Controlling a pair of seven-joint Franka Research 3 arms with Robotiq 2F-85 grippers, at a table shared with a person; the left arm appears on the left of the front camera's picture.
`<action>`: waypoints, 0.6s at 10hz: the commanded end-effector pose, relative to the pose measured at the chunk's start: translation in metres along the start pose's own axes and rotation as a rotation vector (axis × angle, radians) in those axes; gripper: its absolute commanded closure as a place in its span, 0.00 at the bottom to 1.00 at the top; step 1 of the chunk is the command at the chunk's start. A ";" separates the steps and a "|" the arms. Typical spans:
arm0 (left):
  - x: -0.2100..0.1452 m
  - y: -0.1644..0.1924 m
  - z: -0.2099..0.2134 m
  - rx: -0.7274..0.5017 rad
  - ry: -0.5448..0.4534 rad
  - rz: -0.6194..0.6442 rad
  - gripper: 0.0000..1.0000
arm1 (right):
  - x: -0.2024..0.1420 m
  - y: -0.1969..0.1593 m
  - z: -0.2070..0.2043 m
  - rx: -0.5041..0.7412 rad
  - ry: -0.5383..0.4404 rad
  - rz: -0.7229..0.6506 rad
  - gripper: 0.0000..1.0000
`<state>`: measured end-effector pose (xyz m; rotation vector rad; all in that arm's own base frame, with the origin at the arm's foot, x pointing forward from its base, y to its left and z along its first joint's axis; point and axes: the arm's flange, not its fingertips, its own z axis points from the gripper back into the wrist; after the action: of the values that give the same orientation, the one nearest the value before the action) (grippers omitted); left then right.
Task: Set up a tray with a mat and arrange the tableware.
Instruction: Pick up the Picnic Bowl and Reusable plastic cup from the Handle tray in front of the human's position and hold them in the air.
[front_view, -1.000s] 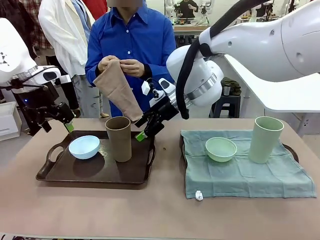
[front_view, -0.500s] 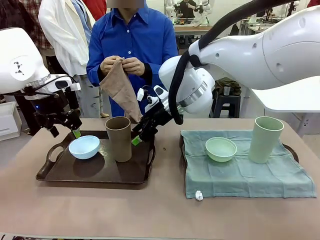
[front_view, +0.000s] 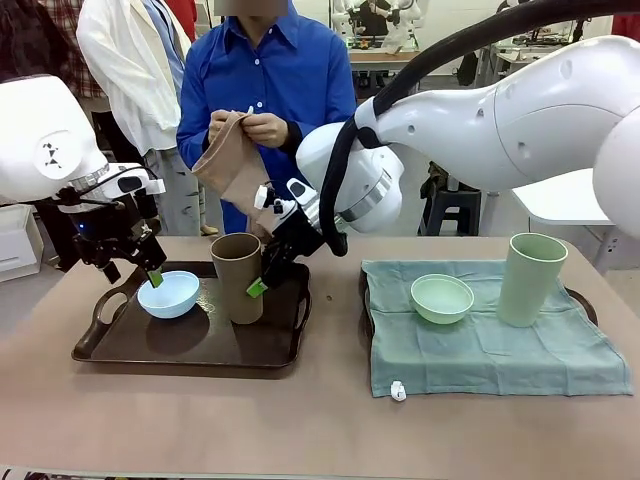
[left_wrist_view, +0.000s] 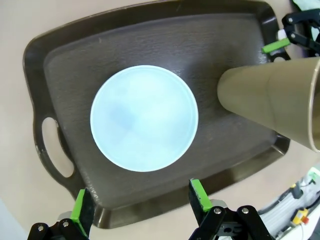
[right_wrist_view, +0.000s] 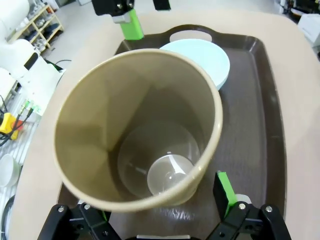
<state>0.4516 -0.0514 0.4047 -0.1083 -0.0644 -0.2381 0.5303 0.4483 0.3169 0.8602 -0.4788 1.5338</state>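
Over brown tray (front_view: 120, 345): both arms have moved in during the last second. The left tool (front_view: 150, 272) now hangs just above the blue bowl (front_view: 168, 294), and the right tool (front_view: 258, 282) has come across to the tan tumbler (front_view: 237, 277).
Left tool: jaws fully apart, holding nothing, with the bowl straight ahead of the pads.
Right tool: jaws fully apart and straddling the tumbler's upper wall. One pad is just beside the wall; no clamp is evident.
Person: hands hold a tan mat (front_view: 232, 170) behind the tray, gathered higher than before.
Assessment: both pieces likely need lifting off so the mat can go down; neither is gripped yet.
Brown tray contents: no mat. Bowl and tumbler are upright and empty.
Right tray (front_view: 585, 300): unchanged and covered by the green mat (front_view: 500, 350). The green bowl (front_view: 442, 298) is empty. The green tumbler (front_view: 530, 278) is upright, its interior unseen.
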 end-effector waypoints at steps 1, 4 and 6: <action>0.007 0.016 -0.008 0.022 -0.021 -0.004 0.00 | 0.008 -0.006 -0.002 0.022 0.008 -0.008 0.00; 0.012 0.034 -0.021 -0.001 -0.027 0.016 0.00 | 0.013 -0.007 -0.013 0.029 0.008 0.006 0.00; 0.007 0.028 -0.019 0.003 -0.016 0.027 0.00 | 0.009 -0.002 -0.011 0.016 -0.008 0.014 0.00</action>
<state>0.4689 -0.0252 0.3790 -0.1091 -0.0793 -0.2071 0.5300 0.4636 0.3147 0.8757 -0.4775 1.5574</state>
